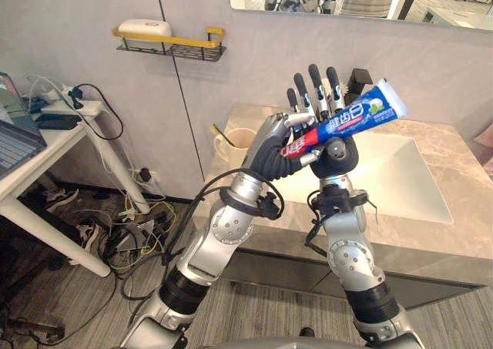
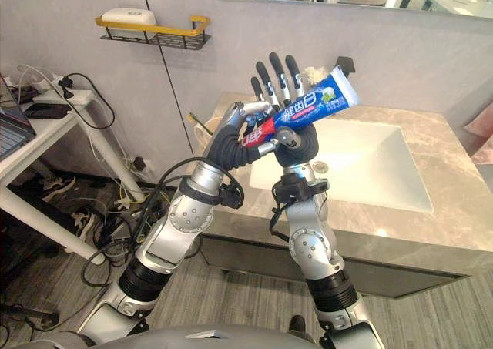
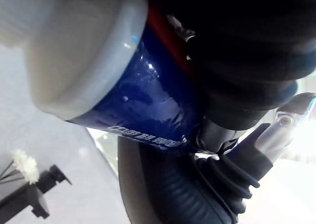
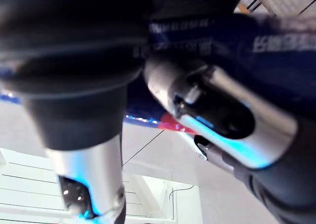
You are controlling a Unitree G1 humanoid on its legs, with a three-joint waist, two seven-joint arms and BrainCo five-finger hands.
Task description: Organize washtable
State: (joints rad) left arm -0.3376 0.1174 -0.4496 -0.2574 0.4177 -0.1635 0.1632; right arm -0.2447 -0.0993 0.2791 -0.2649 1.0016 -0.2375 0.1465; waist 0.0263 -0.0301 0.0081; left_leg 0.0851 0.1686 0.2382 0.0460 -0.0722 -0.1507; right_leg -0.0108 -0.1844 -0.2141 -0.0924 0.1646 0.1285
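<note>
A blue and red toothpaste tube (image 1: 350,118) with a white cap (image 3: 74,51) is held up in the air over the front left part of the stone washtable (image 1: 454,237). My left hand (image 1: 271,150) is shut on the tube's red cap end. My right hand (image 1: 337,155) stands upright right beside it, its fingers (image 1: 314,87) straight and pointing up behind the tube. The tube's middle lies across that palm, and its flat end sticks out to the right.
A cream mug (image 1: 240,139) with a toothbrush stands on the counter's left end. The white sink basin (image 1: 400,176) lies at the right, with a black tap (image 1: 360,79) behind. A yellow-railed wall shelf (image 1: 171,42) hangs upper left. A white desk (image 1: 46,145) and floor cables are at left.
</note>
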